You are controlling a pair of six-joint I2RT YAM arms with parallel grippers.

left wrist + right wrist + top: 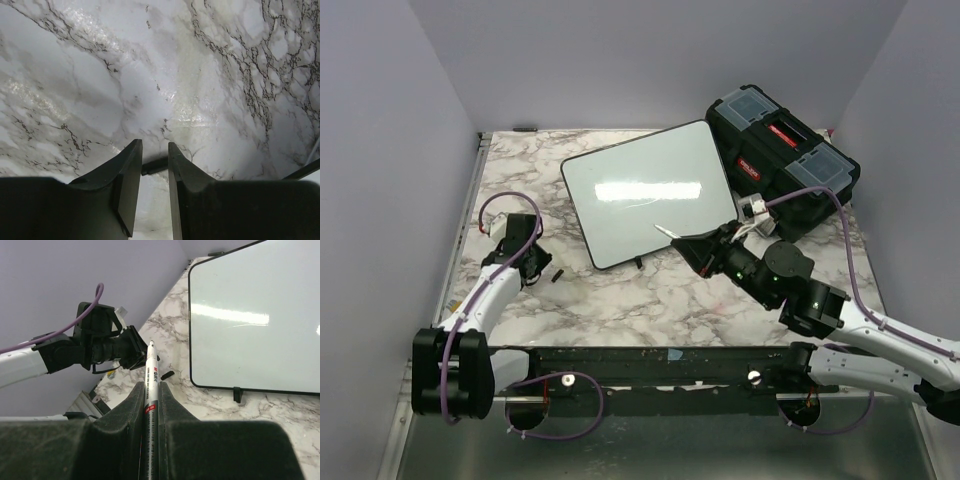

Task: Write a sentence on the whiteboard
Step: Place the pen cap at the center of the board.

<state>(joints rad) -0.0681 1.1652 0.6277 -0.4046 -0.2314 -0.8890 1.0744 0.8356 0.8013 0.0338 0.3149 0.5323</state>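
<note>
The whiteboard (650,190) lies tilted at the back middle of the marble table, and its white face (250,325) shows only glare. No sentence shows on it. My right gripper (695,246) hovers off the board's near right corner, shut on a white marker (151,365) whose tip (662,230) points toward the board's edge. My left gripper (540,264) is low over the table at the left, its jaws (155,146) a little apart and holding nothing. A small black marker cap (154,165) lies loose on the marble just past its fingertips (558,272).
A black plastic toolbox (780,150) with clear lid compartments stands at the back right, touching the board's right corner. The board rests on small black feet (238,394). Purple walls close in the table on three sides. A dark rail (650,362) runs along the near edge.
</note>
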